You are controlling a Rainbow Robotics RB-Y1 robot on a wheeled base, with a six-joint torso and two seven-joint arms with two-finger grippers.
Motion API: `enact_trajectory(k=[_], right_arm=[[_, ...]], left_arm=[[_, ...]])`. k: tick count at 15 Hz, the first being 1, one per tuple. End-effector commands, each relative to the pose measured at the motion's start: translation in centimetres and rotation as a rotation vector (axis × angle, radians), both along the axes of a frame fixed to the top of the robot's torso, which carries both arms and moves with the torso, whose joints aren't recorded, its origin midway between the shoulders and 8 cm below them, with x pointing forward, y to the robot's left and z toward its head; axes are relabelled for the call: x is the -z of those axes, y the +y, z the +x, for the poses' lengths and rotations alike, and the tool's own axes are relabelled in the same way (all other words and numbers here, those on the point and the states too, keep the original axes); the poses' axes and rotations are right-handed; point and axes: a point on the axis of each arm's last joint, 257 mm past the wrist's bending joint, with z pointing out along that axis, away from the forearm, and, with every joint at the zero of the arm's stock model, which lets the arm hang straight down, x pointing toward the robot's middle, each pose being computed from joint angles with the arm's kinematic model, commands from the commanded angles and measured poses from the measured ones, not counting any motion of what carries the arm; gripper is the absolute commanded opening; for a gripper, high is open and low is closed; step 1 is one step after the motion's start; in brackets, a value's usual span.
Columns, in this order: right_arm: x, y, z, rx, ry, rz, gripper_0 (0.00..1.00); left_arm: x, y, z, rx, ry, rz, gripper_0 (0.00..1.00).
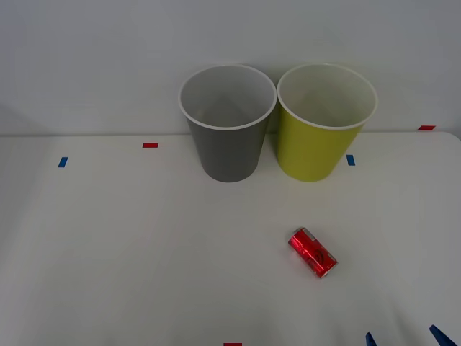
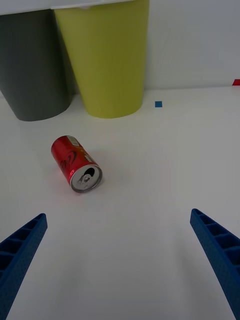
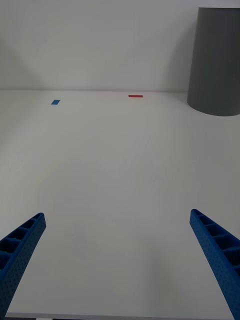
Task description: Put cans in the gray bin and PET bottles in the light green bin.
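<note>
Left gripper hangs with its blue fingers spread wide over bare white table, the gray bin standing ahead of it at the far edge, just beside the light green bin. Nearer the robot, in front of the green bin, the red can lies on its side, and the right gripper, fingers wide apart, sits short of it; a clean pick likely means closing across the can's round body, then carrying it to the gray bin
</note>
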Motion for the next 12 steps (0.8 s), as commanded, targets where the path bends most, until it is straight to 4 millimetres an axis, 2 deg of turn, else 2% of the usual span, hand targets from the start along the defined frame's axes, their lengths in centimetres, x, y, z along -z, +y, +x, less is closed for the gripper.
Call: enact_trajectory(k=[1, 3, 6, 12], right_arm=[[-2.4, 1.8, 3.8, -0.015, 0.033, -0.027, 1.00], [-2.6, 1.9, 6.0, -0.037, 0.057, -0.062, 1.00], [-2.0, 2.7, 8.1, -0.078, 0.093, -0.079, 1.00], [-3.3, 5.8, 9.3, -0.082, 0.197, -0.093, 1.00]], left_arm=[[0.0, 0.0, 0.0, 0.000, 0.000, 0.000, 1.00], [0.0, 0.0, 0.0, 0.000, 0.000, 0.000, 1.00], [0.0, 0.0, 0.0, 0.000, 0.000, 0.000, 1.00], [0.0, 0.0, 0.0, 0.000, 0.000, 0.000, 1.00]])
